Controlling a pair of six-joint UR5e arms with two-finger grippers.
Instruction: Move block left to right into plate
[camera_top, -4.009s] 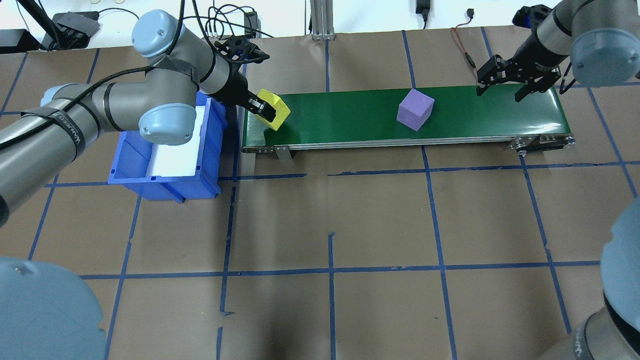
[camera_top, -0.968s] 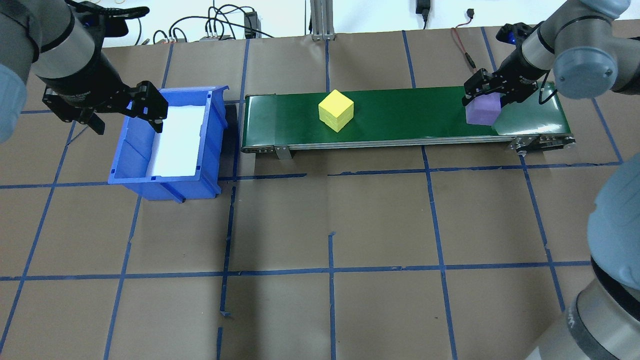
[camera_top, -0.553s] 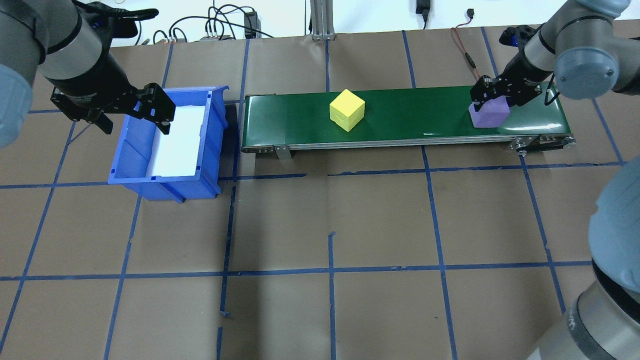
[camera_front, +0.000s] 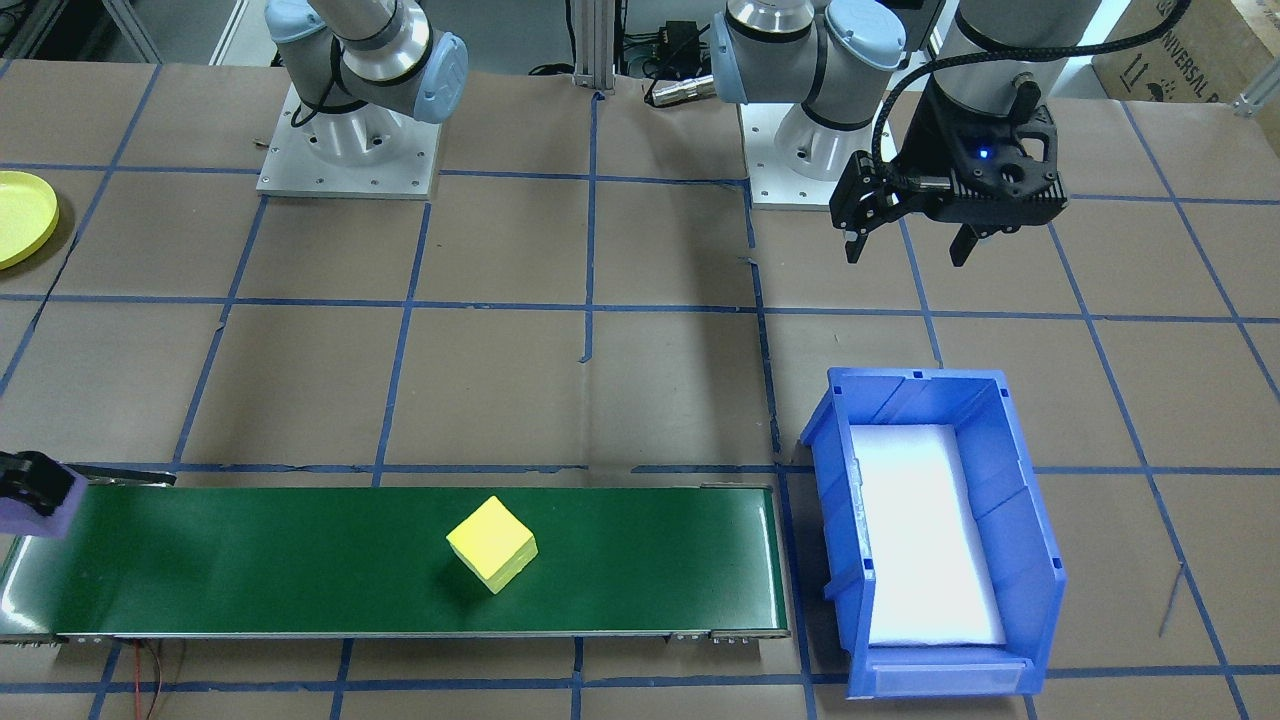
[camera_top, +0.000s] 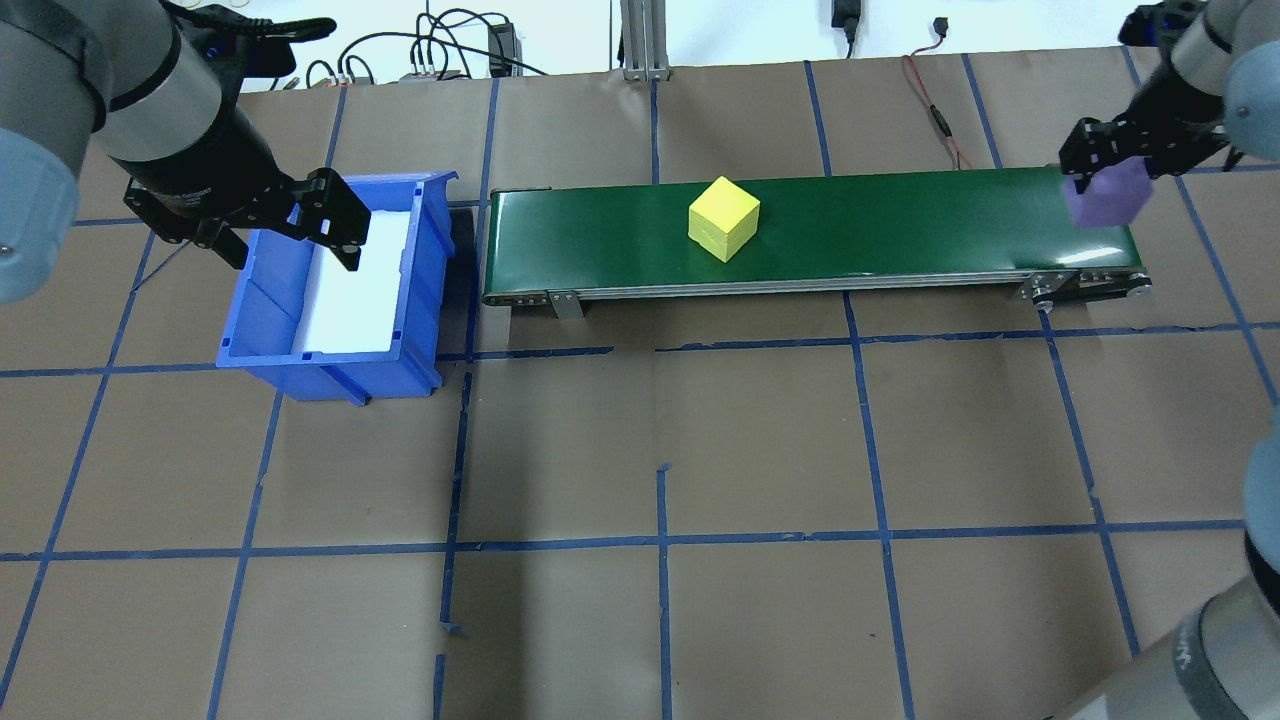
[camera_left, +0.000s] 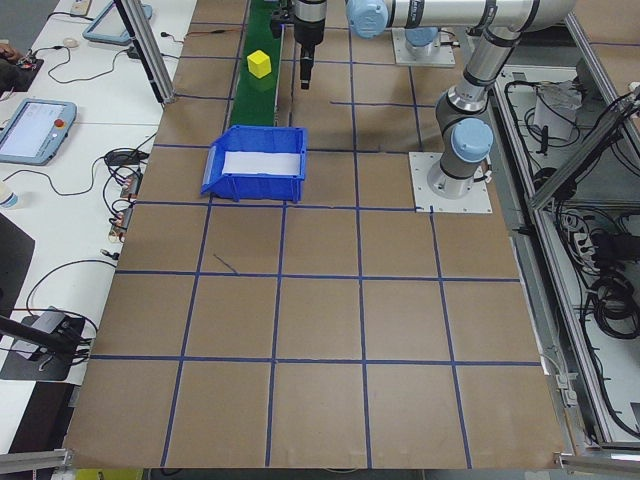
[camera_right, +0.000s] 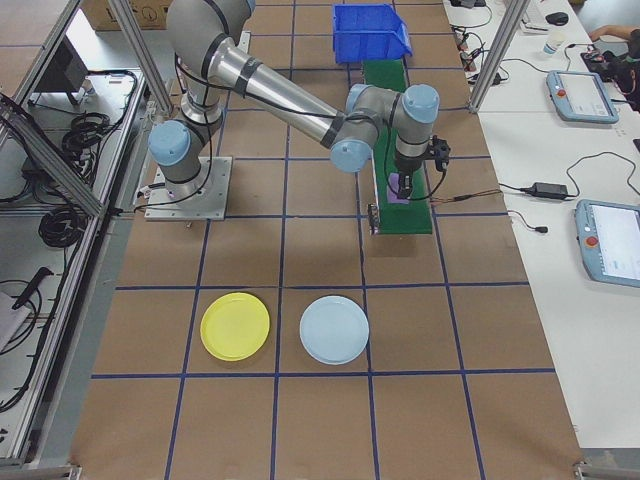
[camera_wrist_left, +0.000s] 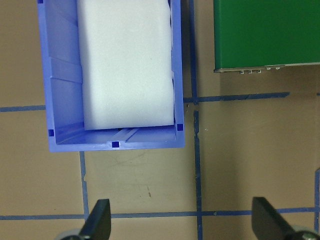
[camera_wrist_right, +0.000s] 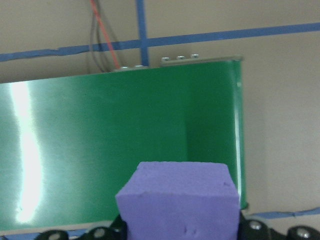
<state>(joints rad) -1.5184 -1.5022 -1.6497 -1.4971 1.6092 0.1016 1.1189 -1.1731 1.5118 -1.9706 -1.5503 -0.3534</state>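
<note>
The right tool (camera_top: 1105, 172) is clamped on the purple block (camera_top: 1107, 194), holding it above the right end of the green belt (camera_top: 900, 225), clear of its surface. A yellow block (camera_top: 724, 218) sits near the middle of the belt, well apart from the purple one. The left tool (camera_top: 280, 220) hangs with its fingers (camera_wrist_left: 98, 224) spread apart, holding nothing, over the near edge of the blue bin (camera_top: 265, 320) just beyond the belt's left end. The yellow plate (camera_right: 235, 326) lies on the desk (camera_top: 660, 440) well apart from the belt's right end, beside a pale blue plate (camera_right: 335, 329).
</note>
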